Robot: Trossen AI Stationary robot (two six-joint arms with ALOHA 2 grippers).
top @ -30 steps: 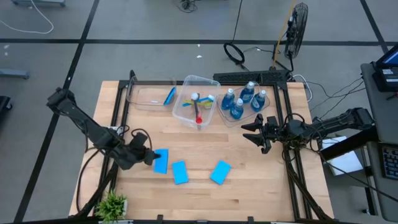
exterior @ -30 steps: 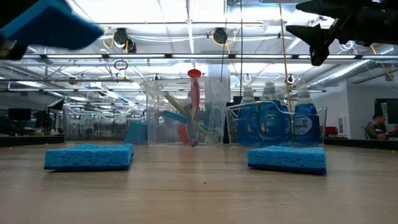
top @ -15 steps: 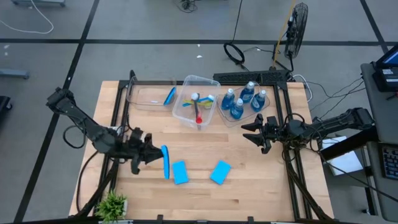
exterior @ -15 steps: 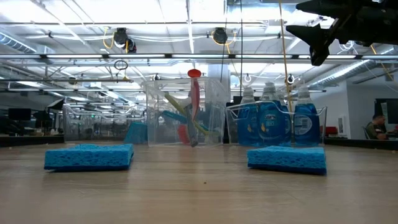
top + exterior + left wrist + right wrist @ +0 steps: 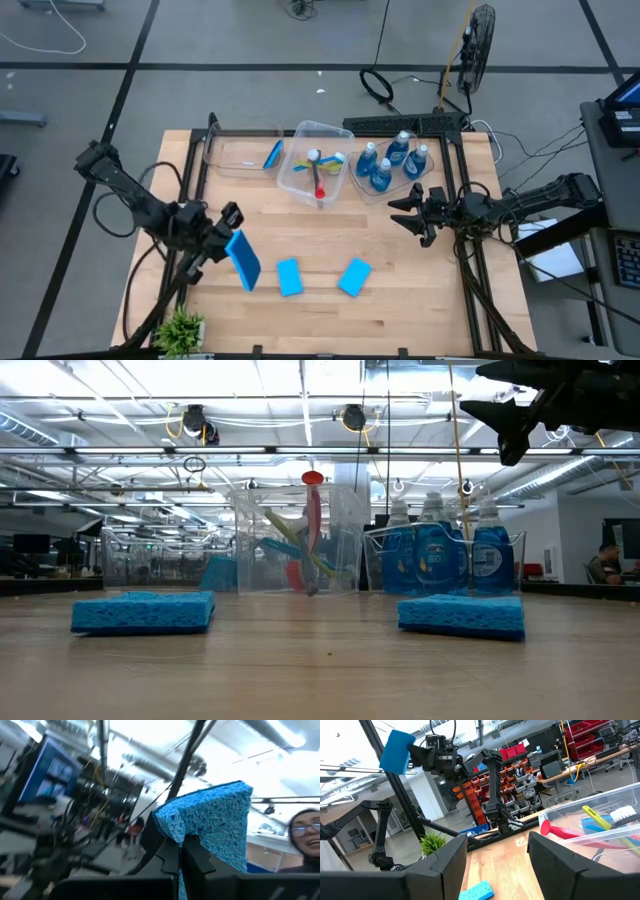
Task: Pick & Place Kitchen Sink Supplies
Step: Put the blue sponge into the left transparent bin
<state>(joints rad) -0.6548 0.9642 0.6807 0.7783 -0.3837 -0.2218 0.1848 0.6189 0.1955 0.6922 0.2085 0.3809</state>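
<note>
High view: the left gripper (image 5: 226, 232) hangs over the table's left side, clamped on a bright-blue sponge (image 5: 242, 260) that sits tilted in its grip. Two more sponges lie flat on the wood, one (image 5: 289, 277) near the held one and another (image 5: 354, 277) further right. At the back, a clear tub (image 5: 236, 153) holds a fourth sponge (image 5: 272, 154) standing on edge, a second tub (image 5: 317, 172) holds the brushes (image 5: 319, 180), and a third holds four bottles (image 5: 392, 160) of blue liquid. The right gripper (image 5: 405, 213) waits over the right side, its fingers spread and holding nothing. A small plant (image 5: 181, 326) stands at the front left corner.

Low view: the two flat sponges rest on the table, thick and porous, with the tubs behind them.

Left wrist view: the held sponge shows a coarse, open-pored face, pinched between the dark fingers (image 5: 172, 855).

Right wrist view: the left arm holds the sponge high above the plant.
</note>
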